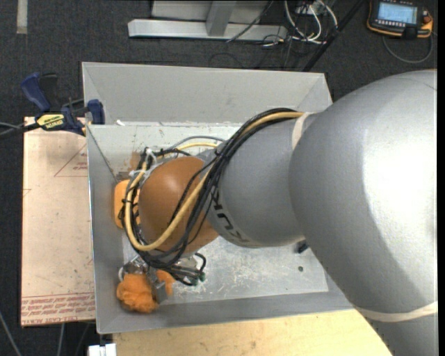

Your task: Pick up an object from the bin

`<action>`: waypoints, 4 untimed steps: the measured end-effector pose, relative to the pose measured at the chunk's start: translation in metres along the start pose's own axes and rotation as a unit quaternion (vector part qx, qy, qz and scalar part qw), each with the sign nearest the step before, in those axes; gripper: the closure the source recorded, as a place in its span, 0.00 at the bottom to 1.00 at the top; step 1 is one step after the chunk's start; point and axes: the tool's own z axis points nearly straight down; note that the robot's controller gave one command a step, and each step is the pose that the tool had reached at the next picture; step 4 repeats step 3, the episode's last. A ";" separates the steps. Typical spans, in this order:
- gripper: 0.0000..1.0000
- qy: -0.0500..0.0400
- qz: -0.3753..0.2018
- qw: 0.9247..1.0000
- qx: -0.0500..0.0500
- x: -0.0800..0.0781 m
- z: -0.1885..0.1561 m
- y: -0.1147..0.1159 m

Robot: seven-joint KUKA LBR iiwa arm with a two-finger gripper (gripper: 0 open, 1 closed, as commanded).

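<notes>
Floor: dark grey, speckled, evenly lit. Metal base plate: pale, flat, at top centre, carrying an upright post. Cables: loosely tangled beside it. Handheld pendant: orange-black, screen lit, top right.

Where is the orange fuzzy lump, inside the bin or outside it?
Inside. The orange fuzzy lump sits within the walls of the bin, at its lower left corner in the view.
</notes>
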 end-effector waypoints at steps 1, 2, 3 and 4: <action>1.00 0.001 0.000 1.000 0.000 0.000 -0.015 0.000; 1.00 -0.001 0.000 1.000 0.000 0.000 -0.030 0.000; 1.00 -0.002 0.000 1.000 0.000 -0.001 -0.041 0.000; 1.00 -0.002 0.000 1.000 0.000 -0.001 -0.041 0.000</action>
